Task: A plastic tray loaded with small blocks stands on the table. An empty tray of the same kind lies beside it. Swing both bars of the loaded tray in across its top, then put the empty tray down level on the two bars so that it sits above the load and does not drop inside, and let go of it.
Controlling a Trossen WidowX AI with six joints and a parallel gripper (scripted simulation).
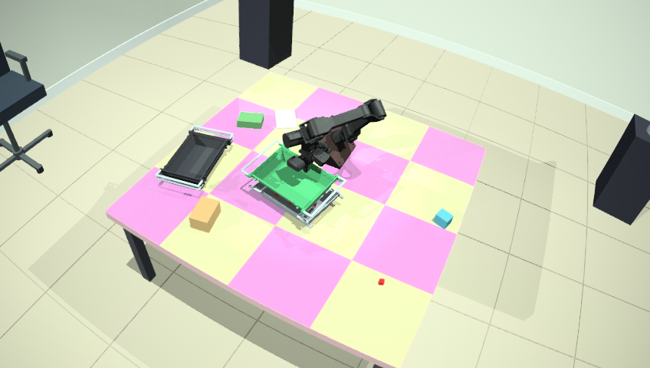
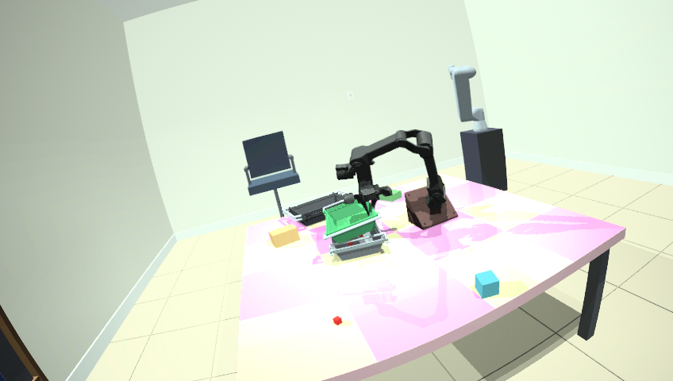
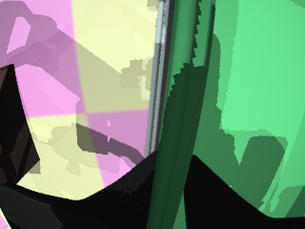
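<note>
We're pinching the green tray's near wall in our gripper, the tray tilted above the loaded grey tray.

Desk, checked pink and pale yellow, pink edge, dark legs. Directly on it: grey tray with red blocks inside; black tray, apart from it; orange block near black tray; green block beside white flat square; brown wedge-shaped stand; blue cube and tiny red cube, well apart
</note>
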